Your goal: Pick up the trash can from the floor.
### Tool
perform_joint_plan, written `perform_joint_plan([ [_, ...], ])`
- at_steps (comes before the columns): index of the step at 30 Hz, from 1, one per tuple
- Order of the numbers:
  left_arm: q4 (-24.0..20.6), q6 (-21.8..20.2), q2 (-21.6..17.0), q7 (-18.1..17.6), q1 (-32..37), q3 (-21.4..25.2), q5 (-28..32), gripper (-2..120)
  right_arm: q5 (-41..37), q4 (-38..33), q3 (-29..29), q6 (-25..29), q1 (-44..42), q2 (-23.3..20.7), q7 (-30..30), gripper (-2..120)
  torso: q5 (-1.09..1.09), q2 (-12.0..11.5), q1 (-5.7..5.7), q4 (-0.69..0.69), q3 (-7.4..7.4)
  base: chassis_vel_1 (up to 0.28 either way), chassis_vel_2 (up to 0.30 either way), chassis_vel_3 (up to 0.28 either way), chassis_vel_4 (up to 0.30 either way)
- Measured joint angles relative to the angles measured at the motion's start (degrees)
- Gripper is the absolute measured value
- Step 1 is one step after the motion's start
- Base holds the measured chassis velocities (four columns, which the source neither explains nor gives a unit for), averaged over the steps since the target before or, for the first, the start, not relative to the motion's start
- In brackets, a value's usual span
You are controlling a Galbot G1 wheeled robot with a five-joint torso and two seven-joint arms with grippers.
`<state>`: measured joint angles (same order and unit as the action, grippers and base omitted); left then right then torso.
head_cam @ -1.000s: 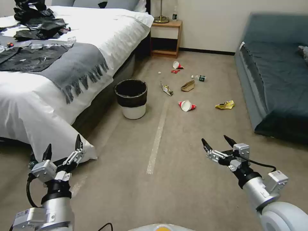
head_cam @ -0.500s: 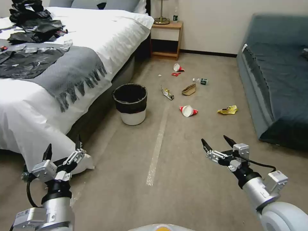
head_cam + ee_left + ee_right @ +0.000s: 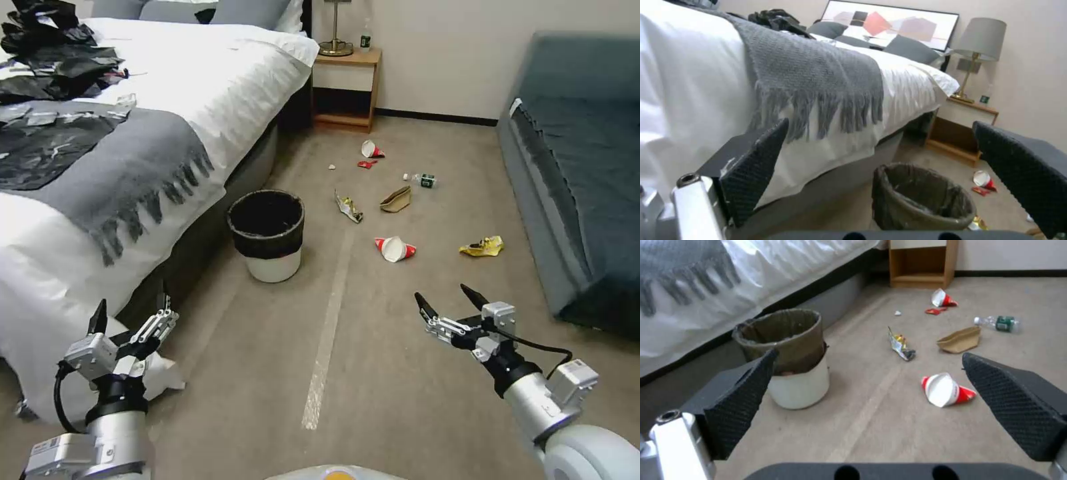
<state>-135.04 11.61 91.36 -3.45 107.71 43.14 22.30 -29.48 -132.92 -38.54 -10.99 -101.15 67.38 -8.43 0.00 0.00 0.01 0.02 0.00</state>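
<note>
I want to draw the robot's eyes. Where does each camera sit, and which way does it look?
Head view: up on the head, looking forward and down at the floor; the open left gripper and open right gripper show low in front.
Left wrist view: on the left arm, looking along the bed toward the trash can, between its own fingers.
Right wrist view: on the right arm, low, facing the trash can and a paper cup.
All three share the trash can.

The whole head view has shifted, so the camera has moved: the trash can (image 3: 267, 235) beside the bed (image 3: 133, 167) now sits lower and larger, nearer the robot.
</note>
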Motion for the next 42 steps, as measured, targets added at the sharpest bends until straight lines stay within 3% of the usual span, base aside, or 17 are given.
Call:
perform_joint_plan([
  [42, -0.7, -0.2, 0.0, -0.3, 0.4, 0.0, 0.0, 99, -0.1, -0.8, -0.1, 0.4, -0.6, 0.0, -0.4, 100, -0.01, 0.0, 0.0, 0.0, 0.0, -0.154, 0.153, 0.153, -0.155],
])
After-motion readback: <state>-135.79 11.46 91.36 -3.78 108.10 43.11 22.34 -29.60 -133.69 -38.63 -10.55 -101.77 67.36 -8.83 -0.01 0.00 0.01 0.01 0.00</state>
